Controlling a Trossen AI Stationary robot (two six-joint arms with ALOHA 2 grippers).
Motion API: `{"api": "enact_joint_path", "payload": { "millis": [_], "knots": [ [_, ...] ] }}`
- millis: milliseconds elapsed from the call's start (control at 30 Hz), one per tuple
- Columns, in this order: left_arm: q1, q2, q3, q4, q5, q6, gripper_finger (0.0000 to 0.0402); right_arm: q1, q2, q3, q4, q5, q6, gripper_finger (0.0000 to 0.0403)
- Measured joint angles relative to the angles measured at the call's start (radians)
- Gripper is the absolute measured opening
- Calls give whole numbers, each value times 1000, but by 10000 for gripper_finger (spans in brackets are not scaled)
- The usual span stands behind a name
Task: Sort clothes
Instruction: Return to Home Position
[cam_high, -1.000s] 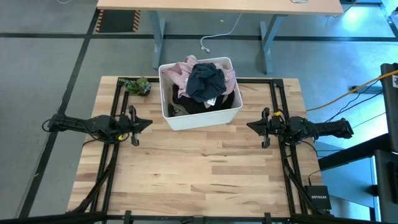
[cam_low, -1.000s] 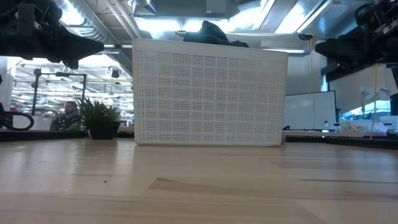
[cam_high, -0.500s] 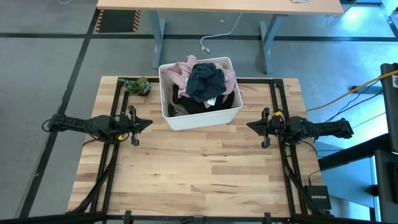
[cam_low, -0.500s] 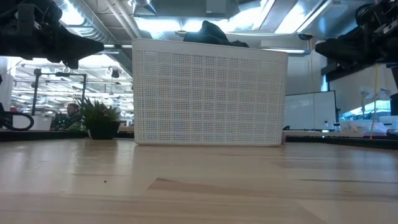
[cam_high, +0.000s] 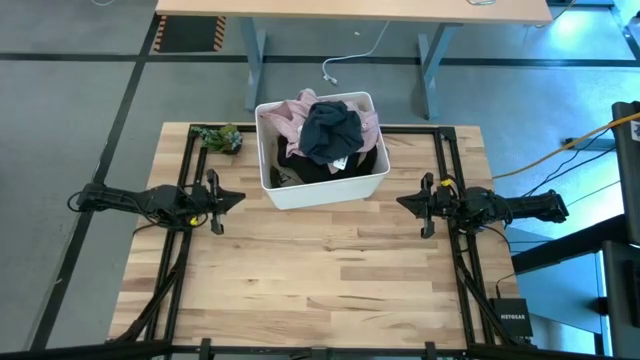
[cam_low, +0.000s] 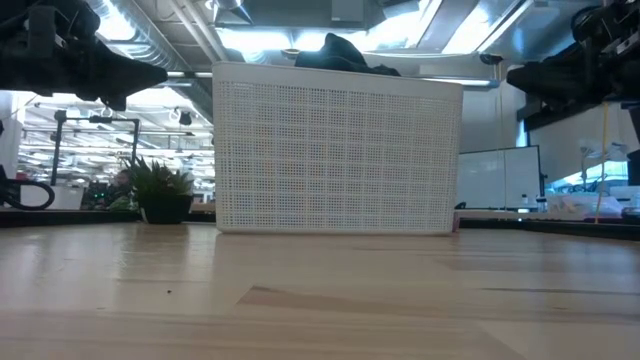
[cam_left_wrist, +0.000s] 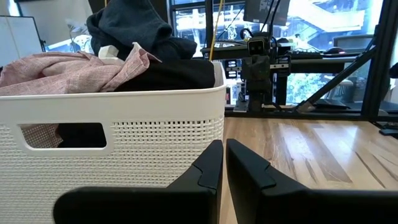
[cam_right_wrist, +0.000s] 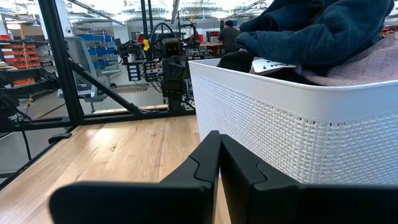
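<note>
The clothes (cam_high: 325, 135) are heaped in a white bin (cam_high: 330, 188) at the table's far middle: a dark navy garment (cam_high: 332, 130) on top, a pale pink one (cam_high: 290, 112) behind it, black cloth (cam_high: 300, 165) beneath. In the wrist views the navy garment (cam_right_wrist: 317, 28) and the pink one (cam_left_wrist: 68, 71) stick up above the bin's rim. My left gripper (cam_high: 240, 199) hovers shut at the table's left side, pointing level toward the bin. My right gripper (cam_high: 400, 202) hovers shut at the right side, facing it. Neither touches anything.
A small potted plant (cam_high: 220, 137) stands at the table's far left corner, beside the bin. Black frame rails (cam_high: 190, 170) run along the table's left, right and far sides. Bare wooden tabletop (cam_high: 320, 270) lies between the bin and the near edge.
</note>
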Motion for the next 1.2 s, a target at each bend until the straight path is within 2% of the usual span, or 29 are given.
{"api": "enact_joint_path", "payload": {
  "millis": [1200],
  "knots": [
    [0, 0, 0, 0, 0, 0, 15, 0, 0, 0, 0, 5, -49, 26]
  ]
}}
